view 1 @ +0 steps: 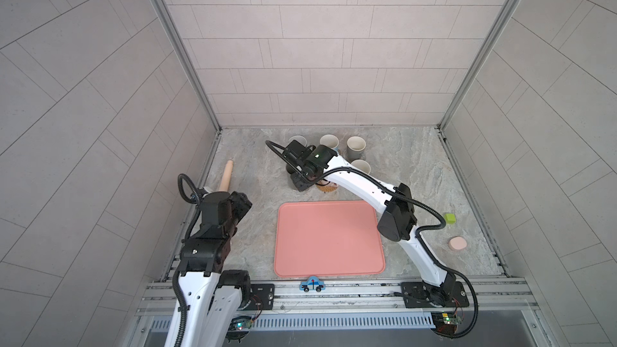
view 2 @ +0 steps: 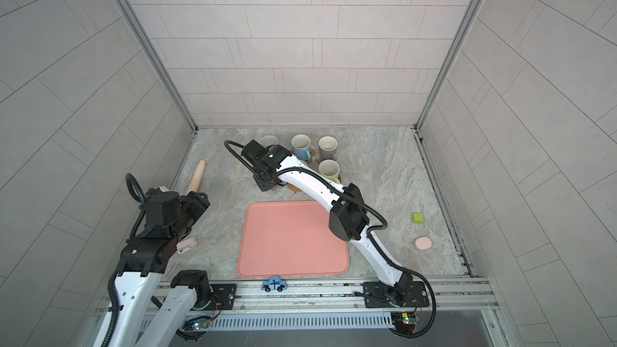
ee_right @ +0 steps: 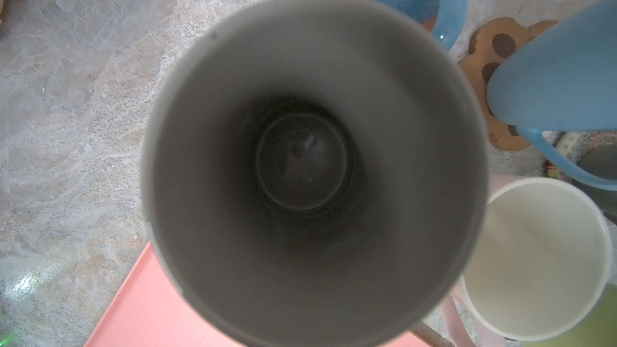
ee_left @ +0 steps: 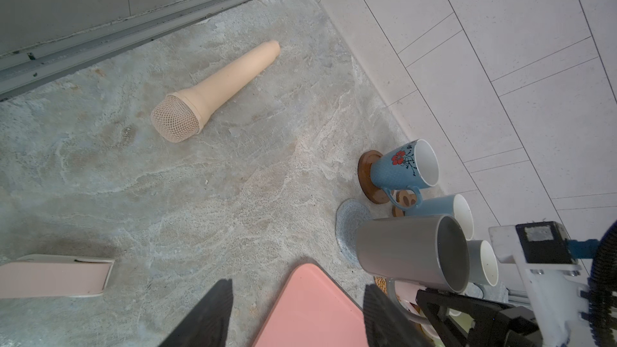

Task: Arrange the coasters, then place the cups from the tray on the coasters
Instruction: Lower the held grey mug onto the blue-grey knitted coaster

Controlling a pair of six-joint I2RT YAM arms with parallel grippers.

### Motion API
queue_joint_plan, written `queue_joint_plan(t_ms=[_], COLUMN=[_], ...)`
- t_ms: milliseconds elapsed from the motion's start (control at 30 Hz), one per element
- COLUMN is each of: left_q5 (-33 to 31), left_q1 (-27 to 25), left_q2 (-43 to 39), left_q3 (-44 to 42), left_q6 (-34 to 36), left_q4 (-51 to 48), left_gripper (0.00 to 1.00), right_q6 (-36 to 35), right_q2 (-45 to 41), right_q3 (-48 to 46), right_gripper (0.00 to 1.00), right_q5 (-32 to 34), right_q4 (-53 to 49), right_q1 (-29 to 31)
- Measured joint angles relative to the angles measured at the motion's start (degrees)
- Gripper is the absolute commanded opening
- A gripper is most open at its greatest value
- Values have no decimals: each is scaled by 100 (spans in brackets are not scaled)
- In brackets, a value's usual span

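Marbled grey desk (view 1: 417,161), salmon-pink tray (view 1: 329,238) lay flat near the front, beige microphone (view 1: 226,176) lay on its side at left, green block (view 1: 449,218) and pink disc (view 1: 454,244) sat at right, coasters (ee_left: 350,221) clustered behind the tray.

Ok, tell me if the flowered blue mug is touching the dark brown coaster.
Touching. The left wrist view shows the flowered blue mug standing with its base on the dark brown coaster.
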Motion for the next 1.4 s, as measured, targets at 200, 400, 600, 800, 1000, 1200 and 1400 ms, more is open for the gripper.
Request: queue_joint_plan(t_ms=[200,400,600,800,1000,1200,1400], left_q5=[2,0,-2,-2,-2,-2,-4], left_q1=[0,0,-2,0,-2,0,0], left_q2=[-7,-24,-42,-42,-42,-44,-48], left_q3=[-2,-2,-2,-2,-2,-2,-2], left_q6=[0,0,0,0,0,2,2], left_q4=[-2,-2,-11,-22,-44,-46,-48], left_gripper=[69,69,69,69,69,69,69], right_q6=[-2,-2,-2,-2,0,0,2], right_q2=[92,271,304,310,315,369,496], right_q3=[24,232,334,334,334,334,334], right_gripper=[11,11,11,11,11,11,11], right_q5=[76,92,101,107,105,101,94], right_q4=[76,72,79,74,76,76,111], right_q1=[-24,-55,-92,-140,-184,-212,-212])
